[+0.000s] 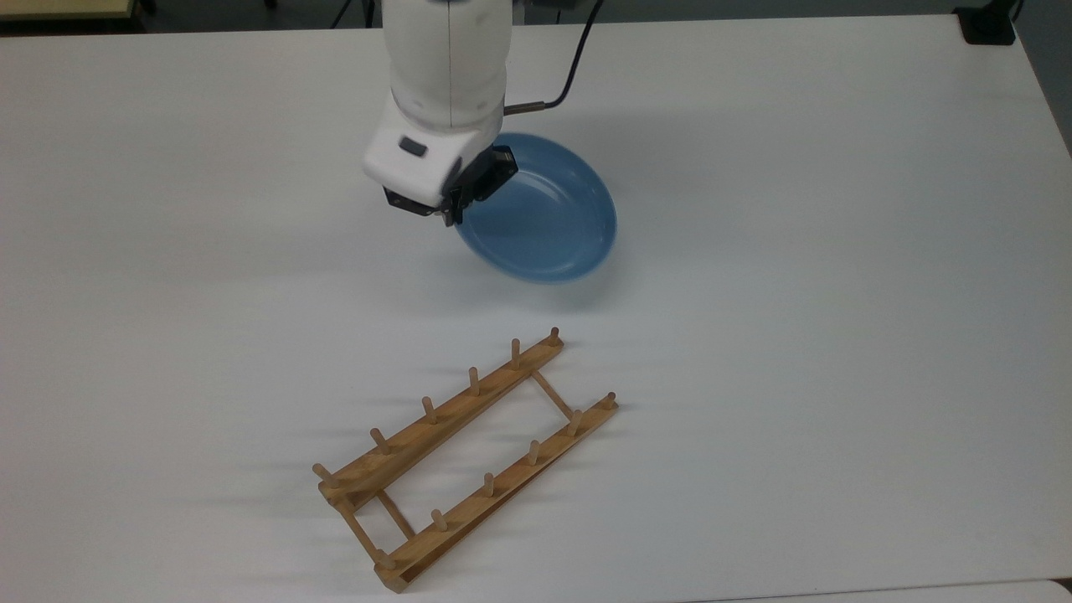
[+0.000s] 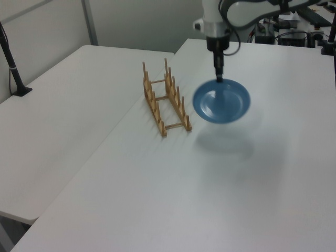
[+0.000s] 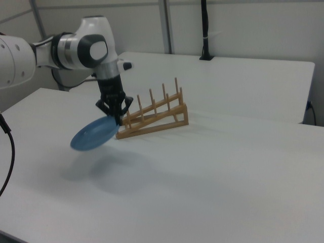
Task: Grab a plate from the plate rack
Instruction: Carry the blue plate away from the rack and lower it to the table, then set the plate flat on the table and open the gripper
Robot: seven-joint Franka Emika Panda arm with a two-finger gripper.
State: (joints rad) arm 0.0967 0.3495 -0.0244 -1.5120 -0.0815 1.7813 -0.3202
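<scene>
The light-blue plate (image 1: 544, 213) (image 2: 221, 102) (image 3: 92, 135) hangs in the air above the white table, tilted, well clear of the rack. My gripper (image 1: 456, 213) (image 2: 219, 77) (image 3: 117, 119) is shut on the plate's rim at its upper edge. The wooden plate rack (image 1: 469, 452) (image 2: 165, 100) (image 3: 154, 119) stands with nothing in it, its pegs upright. In the top view the rack lies below the plate; in the left view the rack is to the left of it, in the right view to the right. The fingertips show just beyond the arm's wrist in the top view.
The white table (image 1: 837, 293) stretches wide around rack and plate. A black post base (image 2: 18, 84) stands at the left view's left edge, and another black mount (image 1: 988, 25) sits at the top view's far right corner. A cable (image 1: 578, 59) trails from the wrist.
</scene>
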